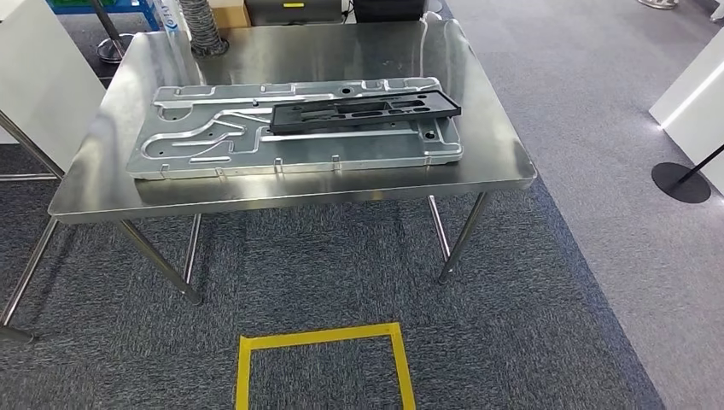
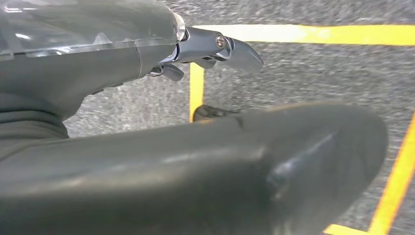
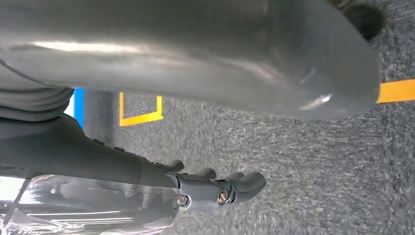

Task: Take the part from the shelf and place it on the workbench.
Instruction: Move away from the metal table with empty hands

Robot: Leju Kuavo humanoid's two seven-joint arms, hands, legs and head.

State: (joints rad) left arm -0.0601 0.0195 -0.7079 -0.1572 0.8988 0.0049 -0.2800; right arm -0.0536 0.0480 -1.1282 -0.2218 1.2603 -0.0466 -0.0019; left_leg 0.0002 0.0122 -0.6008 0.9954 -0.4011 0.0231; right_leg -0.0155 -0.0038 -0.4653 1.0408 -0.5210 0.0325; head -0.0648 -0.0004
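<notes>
**On the counter: black part atop the metal plate**

On the steel counter (image 1: pixel 499 166) lies a large silver plate (image 1: pixel 256 141), with the black part (image 1: pixel 363 111) resting flat on the plate's right half. Below the counter's front edge, yellow tape (image 1: pixel 324 337) marks the carpet. The left hand (image 2: pixel 215 49) and right hand (image 3: pixel 215 188) hang above the carpet, fingers loose, grasping nothing.

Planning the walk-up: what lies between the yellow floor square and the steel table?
Bare grey carpet separates the yellow square from the table, per the head view.
</notes>
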